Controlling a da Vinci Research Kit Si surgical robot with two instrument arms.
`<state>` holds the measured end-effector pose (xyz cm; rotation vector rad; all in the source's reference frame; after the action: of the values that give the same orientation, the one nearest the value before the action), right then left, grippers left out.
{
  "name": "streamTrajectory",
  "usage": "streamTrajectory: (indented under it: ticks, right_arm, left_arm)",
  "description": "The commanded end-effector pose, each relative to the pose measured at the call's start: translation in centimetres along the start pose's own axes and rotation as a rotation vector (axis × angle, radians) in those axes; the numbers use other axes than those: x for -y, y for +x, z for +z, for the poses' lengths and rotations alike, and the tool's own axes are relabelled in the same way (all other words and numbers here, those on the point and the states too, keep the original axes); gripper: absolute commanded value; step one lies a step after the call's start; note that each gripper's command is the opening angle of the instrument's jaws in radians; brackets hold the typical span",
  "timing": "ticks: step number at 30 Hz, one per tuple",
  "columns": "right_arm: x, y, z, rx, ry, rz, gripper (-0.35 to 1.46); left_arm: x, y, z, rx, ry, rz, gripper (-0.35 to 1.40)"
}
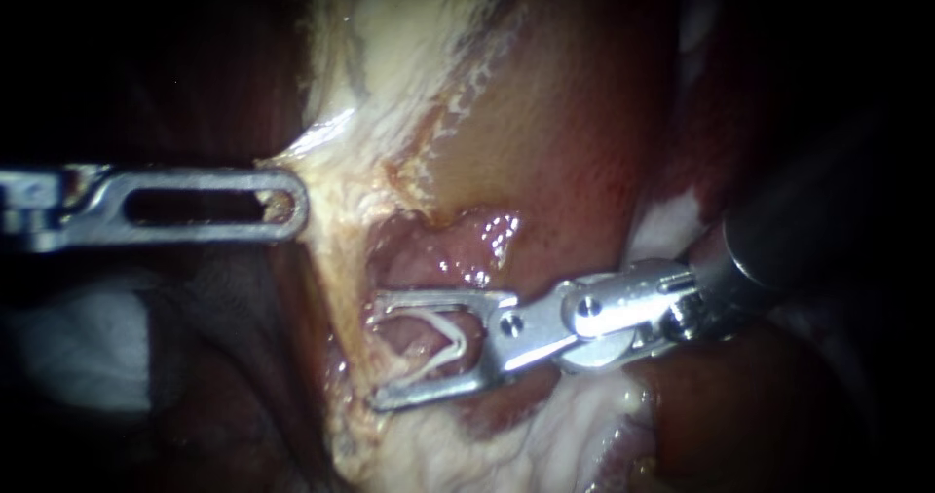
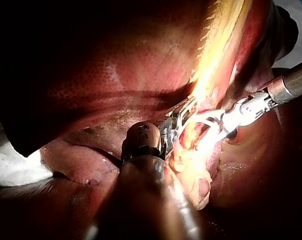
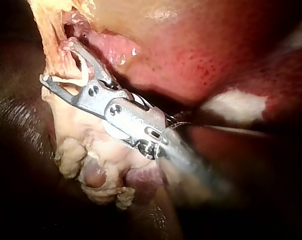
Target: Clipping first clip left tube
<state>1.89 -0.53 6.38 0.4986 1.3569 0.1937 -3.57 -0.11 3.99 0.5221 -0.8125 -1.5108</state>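
Observation:
A pale tube [image 1: 336, 259] runs down from whitish tissue [image 1: 390, 55] in the endoscope view. My right instrument [image 1: 378, 352] comes in from the right with its jaws open astride this tube, one above and one below it. A white V-shaped clip [image 1: 443, 342] sits between those jaws, spread around the strand. My left instrument [image 1: 292, 201] reaches in from the left, its slotted jaws shut on the pale tissue edge [image 1: 317, 167] above the tube and holding it taut. The right wrist view shows the open jaws of my right instrument [image 3: 58, 61] and the clip [image 3: 82, 75] at the stringy tube [image 3: 53, 30].
Reddish-tan gallbladder [image 1: 555, 132] fills the area above my right instrument. Dark liver [image 1: 740, 425] lies under its shaft. White gauze [image 1: 78, 347] shows at the lower left, below my left instrument. Lumpy pale fat [image 3: 90, 170] hangs beneath the tube.

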Motion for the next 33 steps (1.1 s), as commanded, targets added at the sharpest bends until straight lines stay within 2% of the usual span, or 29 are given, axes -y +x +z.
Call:
streamTrajectory:
  ticks: [1, 9, 15, 18, 27, 33]
  right_arm:
    - [0.01, 0.01, -0.03, 0.0, 0.002, 0.0, 0.57]
    - [0.08, 0.26, -0.3, 0.003, -0.001, 0.012, 0.57]
    - [0.22, 0.52, -0.39, -0.005, 0.001, 0.018, 0.57]
    - [0.28, 0.57, -0.36, -0.009, 0.002, 0.016, 0.57]
    - [0.34, 0.45, -0.24, -0.007, 0.003, 0.006, 0.57]
    - [0.33, 0.24, -0.06, -0.005, 0.01, 0.007, 0.57]
  left_arm:
    - [0.0, 0.0, 0.0, 0.0, 0.0, 0.0, -0.35]
    - [-0.01, 0.0, 0.0, 0.0, 0.0, 0.0, -0.35]
    - [-0.01, -0.01, 0.0, -0.001, 0.001, 0.0, -0.35]
    - [-0.01, 0.0, 0.0, -0.001, 0.0, 0.0, -0.35]
    - [-0.02, -0.01, 0.01, -0.001, 0.001, 0.001, -0.35]
    - [-0.01, 0.0, 0.0, 0.0, 0.0, 0.0, -0.35]
